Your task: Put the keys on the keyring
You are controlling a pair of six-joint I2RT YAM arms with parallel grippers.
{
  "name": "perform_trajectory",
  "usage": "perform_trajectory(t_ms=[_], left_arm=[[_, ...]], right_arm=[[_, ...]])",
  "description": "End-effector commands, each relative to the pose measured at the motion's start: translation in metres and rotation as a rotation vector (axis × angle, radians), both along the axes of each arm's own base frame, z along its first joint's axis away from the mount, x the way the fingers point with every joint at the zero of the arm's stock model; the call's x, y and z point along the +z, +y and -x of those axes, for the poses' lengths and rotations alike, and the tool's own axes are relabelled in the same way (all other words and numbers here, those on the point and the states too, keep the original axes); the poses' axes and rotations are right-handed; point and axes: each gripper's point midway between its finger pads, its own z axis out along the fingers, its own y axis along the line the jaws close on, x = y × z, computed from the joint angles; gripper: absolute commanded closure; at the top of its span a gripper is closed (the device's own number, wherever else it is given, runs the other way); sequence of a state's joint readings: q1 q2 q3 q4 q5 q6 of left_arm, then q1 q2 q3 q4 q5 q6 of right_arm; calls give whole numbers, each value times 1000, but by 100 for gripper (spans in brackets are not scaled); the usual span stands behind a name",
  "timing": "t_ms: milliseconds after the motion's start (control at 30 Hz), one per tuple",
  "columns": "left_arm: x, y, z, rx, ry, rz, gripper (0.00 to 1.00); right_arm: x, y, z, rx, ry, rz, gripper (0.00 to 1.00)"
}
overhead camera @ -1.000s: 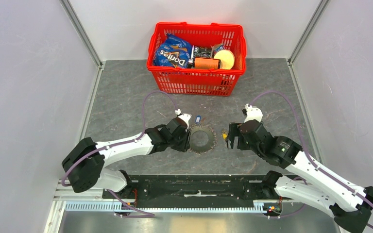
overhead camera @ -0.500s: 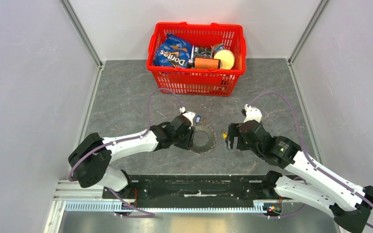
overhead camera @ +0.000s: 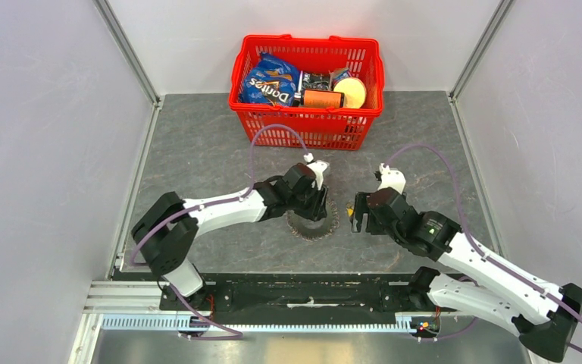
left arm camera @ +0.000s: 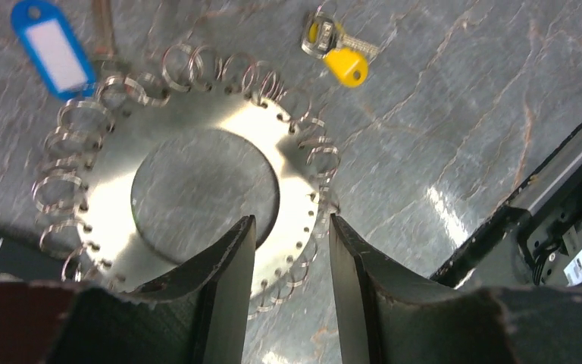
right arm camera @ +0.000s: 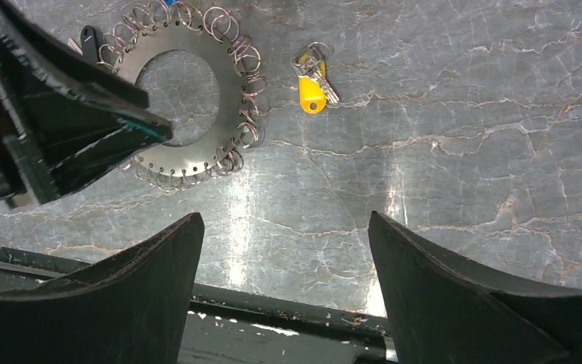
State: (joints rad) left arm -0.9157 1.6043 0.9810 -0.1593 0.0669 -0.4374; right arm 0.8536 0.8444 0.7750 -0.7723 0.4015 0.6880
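Left gripper (left arm camera: 288, 227) hung half-open astride the keyring (left arm camera: 250, 129), gripping nothing.
Right gripper (right arm camera: 284, 220) gaped empty; best centred over the yellow key (right arm camera: 311, 95) before closing.

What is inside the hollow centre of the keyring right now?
Only bare marbled tabletop shows through the keyring; no key lies in the visible part. The left gripper stands over its rim, one finger hiding the hole's edge there.
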Motion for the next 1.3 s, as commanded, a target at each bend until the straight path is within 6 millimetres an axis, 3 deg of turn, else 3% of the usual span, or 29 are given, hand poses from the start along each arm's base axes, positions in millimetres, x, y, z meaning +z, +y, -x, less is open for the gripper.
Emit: perform_trajectory(t_ms=[0,400,767,1267], left_arm=[[16,-35,-16,-102,-55,69,52],[-4,-62,-36,-119,-7,55,53],[-14,-56,-52,-92,16,43,55],[-31,-60,-48,-114,63,47,57]], right_arm=[[5,-8,0,-55,-39,-43,13],[10,-26,15,-73,-54,-76,13],[7,-24,15,-66,-45,-73,12],[5,-22,14,-61,-43,-68,12]])
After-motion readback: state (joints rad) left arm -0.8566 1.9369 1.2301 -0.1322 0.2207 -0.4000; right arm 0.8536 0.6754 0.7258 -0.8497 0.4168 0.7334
